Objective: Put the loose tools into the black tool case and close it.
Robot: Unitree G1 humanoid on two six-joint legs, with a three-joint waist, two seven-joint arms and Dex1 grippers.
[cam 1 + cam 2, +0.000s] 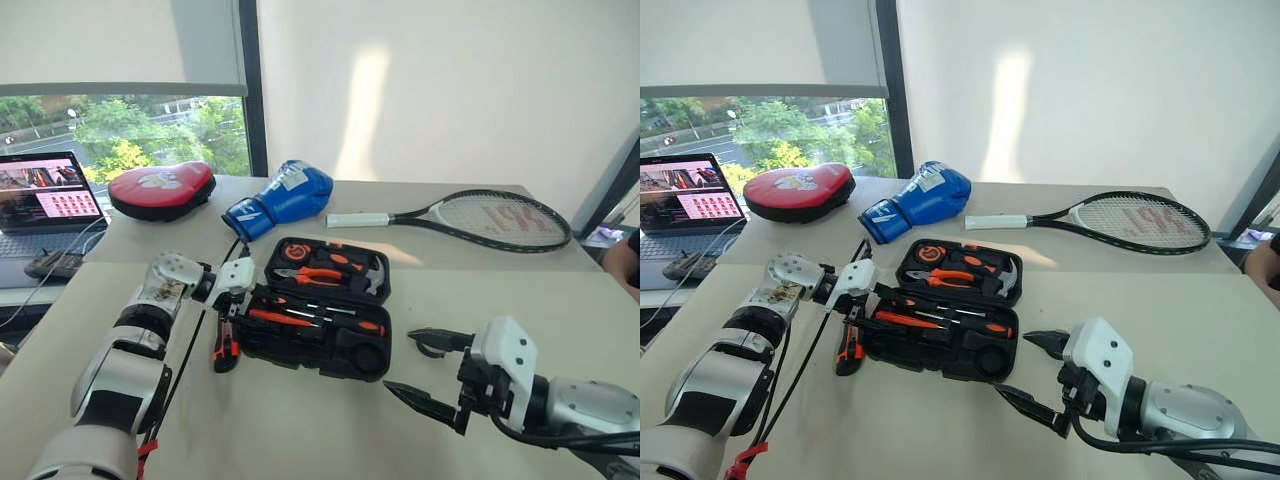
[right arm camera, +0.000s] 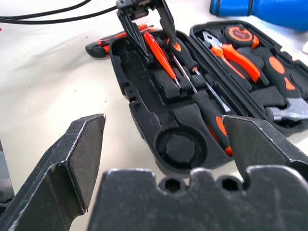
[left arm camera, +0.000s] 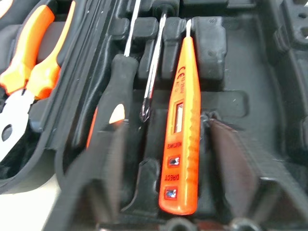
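Orange tester screwdriver (image 3: 180, 130) lies between left claw's (image 2: 147, 30) parted fingers; right claw (image 1: 425, 372) gapes, empty.

Tester screwdriver (image 3: 180, 130) lies in the tool case (image 1: 325, 345) — utility knife (image 1: 225, 345) just left.

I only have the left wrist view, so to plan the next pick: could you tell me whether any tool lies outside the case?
Observer: Yes, the utility knife lies on the table beside the left end of the black tool case.
Operator: Thank you. Is the round slot filled?
Observer: No, the round slot is empty.
Operator: And where is the right gripper?
Observer: The right gripper hovers open near the case's right end, holding nothing.
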